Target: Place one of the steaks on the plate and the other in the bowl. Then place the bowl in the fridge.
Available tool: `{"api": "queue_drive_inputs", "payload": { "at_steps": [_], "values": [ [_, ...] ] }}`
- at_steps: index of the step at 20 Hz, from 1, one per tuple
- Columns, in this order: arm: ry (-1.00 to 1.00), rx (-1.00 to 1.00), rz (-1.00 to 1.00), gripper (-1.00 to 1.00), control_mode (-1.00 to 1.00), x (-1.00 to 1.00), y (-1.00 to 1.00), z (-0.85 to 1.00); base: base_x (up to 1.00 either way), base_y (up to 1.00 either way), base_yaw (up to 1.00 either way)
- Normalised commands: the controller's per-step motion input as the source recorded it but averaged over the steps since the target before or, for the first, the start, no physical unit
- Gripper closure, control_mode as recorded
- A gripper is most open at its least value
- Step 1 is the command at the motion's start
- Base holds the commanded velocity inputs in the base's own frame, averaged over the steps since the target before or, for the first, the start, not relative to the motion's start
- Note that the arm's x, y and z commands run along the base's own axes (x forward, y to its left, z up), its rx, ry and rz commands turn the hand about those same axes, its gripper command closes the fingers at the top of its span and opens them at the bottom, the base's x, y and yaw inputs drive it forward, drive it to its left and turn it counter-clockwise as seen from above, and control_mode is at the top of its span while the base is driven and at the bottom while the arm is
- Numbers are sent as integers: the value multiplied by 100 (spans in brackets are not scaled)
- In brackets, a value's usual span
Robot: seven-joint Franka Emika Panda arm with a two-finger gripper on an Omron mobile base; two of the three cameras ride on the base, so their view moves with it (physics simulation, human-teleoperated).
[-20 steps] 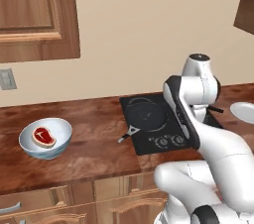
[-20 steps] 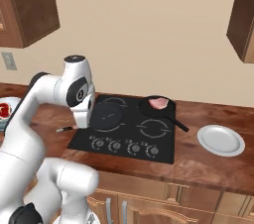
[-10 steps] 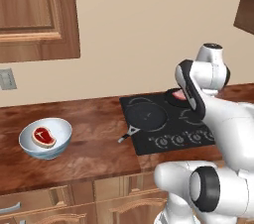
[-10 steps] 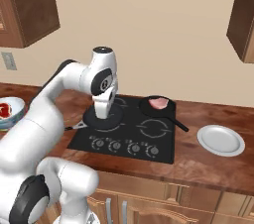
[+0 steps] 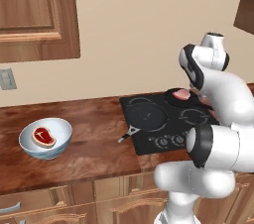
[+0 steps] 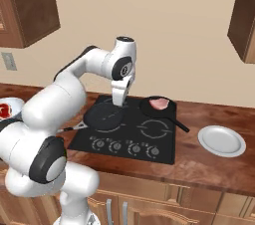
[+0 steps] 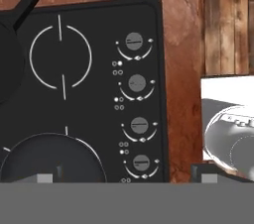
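Hovering mid-frame over the black glass cooktop (image 6: 127,127), two-finger gripper (image 6: 118,100) spread wide, nothing held. Pink raw steak (image 6: 160,103) sitting in the black frying pan (image 6: 157,107) just right of centre; other steak (image 5: 43,136) in the white-and-blue bowl (image 5: 45,139), lower left. Flat white plate (image 6: 221,141) waiting far right. Probably soft, slippery, light: pinching across the middle looks safest.

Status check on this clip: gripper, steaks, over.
Gripper open, empty, above stovetop. One steak in bowl; other steak in pan. Plate bare.

Red steak (image 5: 43,137) in pale blue bowl (image 5: 46,138); white plate (image 6: 221,141); black cooktop (image 6: 127,132)
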Motion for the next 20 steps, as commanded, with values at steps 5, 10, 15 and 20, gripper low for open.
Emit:
{"api": "queue_drive_inputs", "payload": {
  "at_steps": [5, 10, 15, 20],
  "values": [
    [1, 0, 0, -100, -100, 27, -42, -18, 0, 0, 0],
    [0, 0, 2, -100, -100, 16, -40, -30, 0, 0, 0],
    [0, 0, 7, -100, -100, 17, -29, -27, 0, 0, 0],
    [-8, 0, 11, -100, -100, 15, -14, -30, 0, 0, 0]
  ]
}}
